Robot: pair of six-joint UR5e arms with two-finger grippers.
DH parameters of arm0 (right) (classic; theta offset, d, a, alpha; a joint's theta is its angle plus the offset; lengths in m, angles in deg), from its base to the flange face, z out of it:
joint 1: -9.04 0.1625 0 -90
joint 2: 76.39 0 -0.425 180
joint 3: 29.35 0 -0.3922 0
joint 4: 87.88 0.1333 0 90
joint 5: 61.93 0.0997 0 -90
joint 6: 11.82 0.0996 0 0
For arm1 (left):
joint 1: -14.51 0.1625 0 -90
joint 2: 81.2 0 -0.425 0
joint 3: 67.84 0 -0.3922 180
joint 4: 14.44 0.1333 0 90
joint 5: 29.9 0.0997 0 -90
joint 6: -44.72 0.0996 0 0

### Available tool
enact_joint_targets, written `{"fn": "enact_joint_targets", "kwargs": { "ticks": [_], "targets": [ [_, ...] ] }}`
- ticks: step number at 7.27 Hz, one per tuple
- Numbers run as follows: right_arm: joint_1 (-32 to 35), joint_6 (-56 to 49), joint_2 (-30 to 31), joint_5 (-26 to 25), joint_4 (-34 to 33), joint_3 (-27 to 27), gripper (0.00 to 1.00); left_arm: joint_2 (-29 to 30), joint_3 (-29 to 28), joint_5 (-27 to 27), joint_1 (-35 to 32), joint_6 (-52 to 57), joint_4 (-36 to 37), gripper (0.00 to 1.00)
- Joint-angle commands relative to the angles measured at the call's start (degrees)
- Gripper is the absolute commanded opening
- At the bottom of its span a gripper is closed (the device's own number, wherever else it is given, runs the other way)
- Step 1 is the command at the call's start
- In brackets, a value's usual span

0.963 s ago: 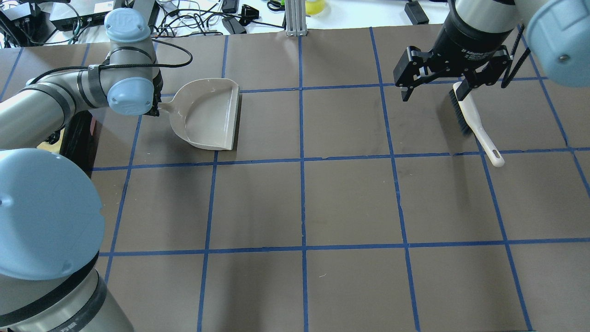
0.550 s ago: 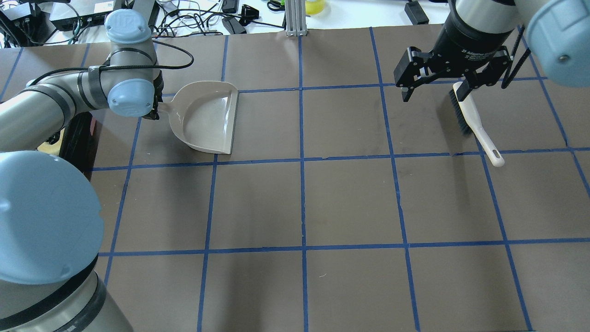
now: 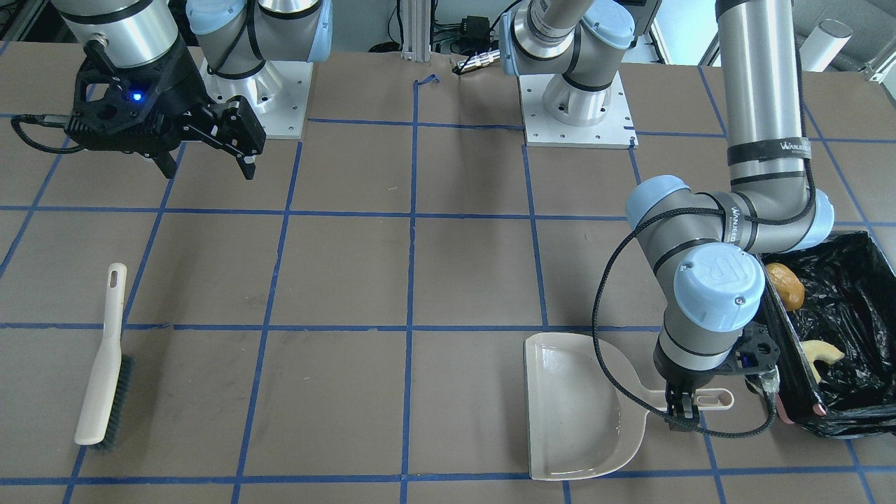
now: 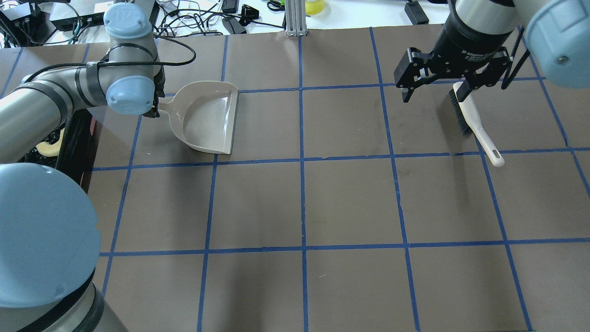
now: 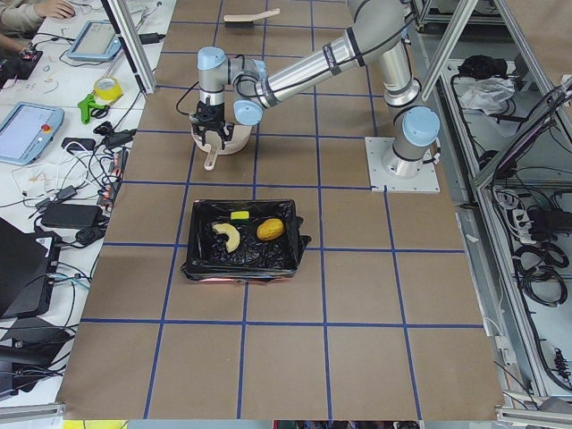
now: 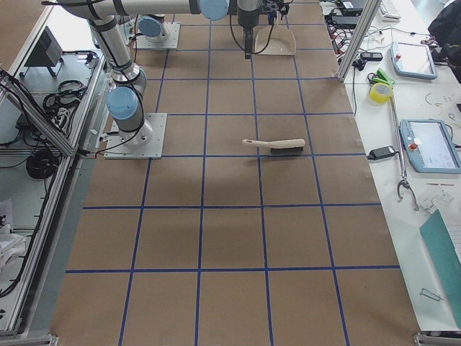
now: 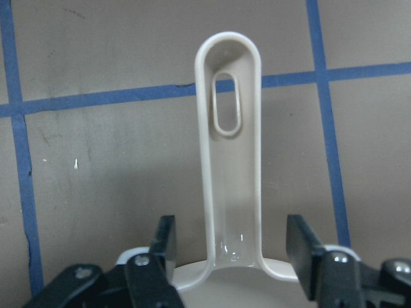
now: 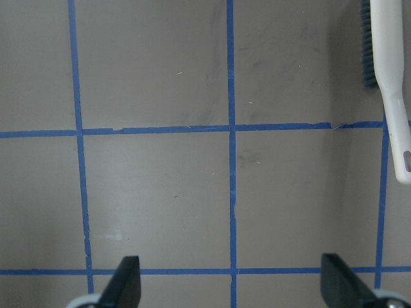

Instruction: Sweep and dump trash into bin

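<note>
The trash lies in the black-lined bin (image 5: 201,266): a potato-shaped lump (image 5: 270,230), a pale crescent slice (image 5: 225,235) and a yellow-green sponge block (image 5: 239,215). The front-facing view shows the bin (image 3: 862,243) with the lump (image 3: 784,285) and the crescent (image 3: 822,352). The beige dustpan (image 3: 574,406) lies flat on the table beside the bin. My left gripper (image 3: 682,414) is open, its fingers (image 7: 164,240) either side of the dustpan handle (image 7: 228,167) with gaps. My right gripper (image 3: 206,157) is open and empty, raised above the table.
A white brush (image 4: 472,120) with dark bristles lies on the table just past the right gripper; it also shows in the front-facing view (image 3: 105,364) and the right wrist view (image 8: 388,64). Cables and devices lie along the far table edge (image 4: 193,18).
The dustpan has shifted slightly toward the robot and settled flat. The left arm has moved a little. The right arm and the brush have not moved.
</note>
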Motion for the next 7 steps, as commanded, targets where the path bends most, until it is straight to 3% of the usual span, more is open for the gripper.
{"fn": "enact_joint_targets", "kwargs": {
  "ticks": [1, 2, 4, 5, 7],
  "targets": [
    [-0.02, -0.01, 0.0, 0.0, 0.0, 0.05, 1.0, -4.46, -0.21, -1.27, 0.18, 13.72, -0.02, 0.91],
    [-0.02, -0.01, 0.0, 0.0, 0.0, 0.05, 1.0, -6.74, -0.21, -5.89, 0.53, 22.25, -0.11, 1.0],
    [-0.02, -0.01, 0.0, 0.0, 0.0, 0.14, 1.0, -11.49, 0.4, -13.82, 0.97, 33.43, -7.61, 1.0],
    [-0.02, -0.01, 0.0, 0.0, 0.0, 0.05, 1.0, -13.25, 0.4, -13.33, 0.19, 37.5, -10.89, 1.0],
    [-0.02, -0.01, 0.0, 0.0, 0.0, 0.14, 1.0, -17.73, 0.31, -13.85, -0.52, 59.57, -16.27, 1.0]
  ]
}}
